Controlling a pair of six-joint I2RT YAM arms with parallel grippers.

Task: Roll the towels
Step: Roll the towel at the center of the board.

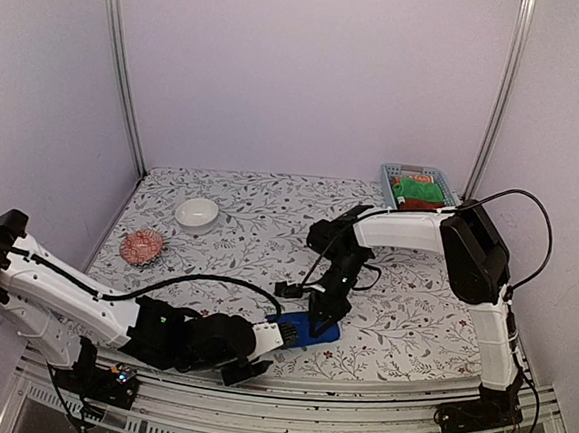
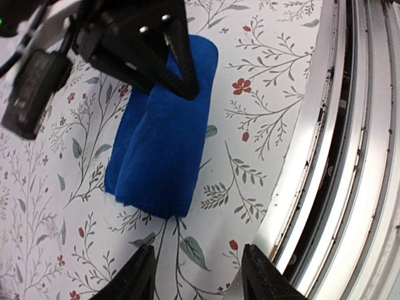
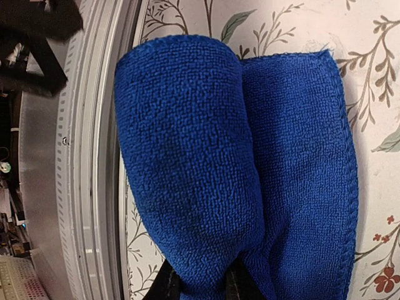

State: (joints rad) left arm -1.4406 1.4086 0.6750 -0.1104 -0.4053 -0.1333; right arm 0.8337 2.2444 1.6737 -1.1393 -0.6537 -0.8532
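A royal blue towel (image 1: pixel 301 330) lies near the table's front edge, partly rolled. The thick roll (image 3: pixel 187 156) is on the side nearer the rail, and a flat tail (image 3: pixel 306 162) lies beside it. My right gripper (image 3: pixel 200 284) is shut on one end of the roll, its black fingers (image 2: pixel 178 69) coming down on the towel (image 2: pixel 165 144) from above. My left gripper (image 2: pixel 199 250) stands open just short of the towel's other end, with only tablecloth between its fingertips. In the top view it (image 1: pixel 250 366) sits low at the front edge.
The metal front rail (image 2: pixel 325 156) runs right beside the towel. A white bowl (image 1: pixel 198 212) and a red patterned dish (image 1: pixel 142 247) stand at the left. A blue-grey basket (image 1: pixel 443 176) holding a green cloth (image 1: pixel 412 189) is at the back right.
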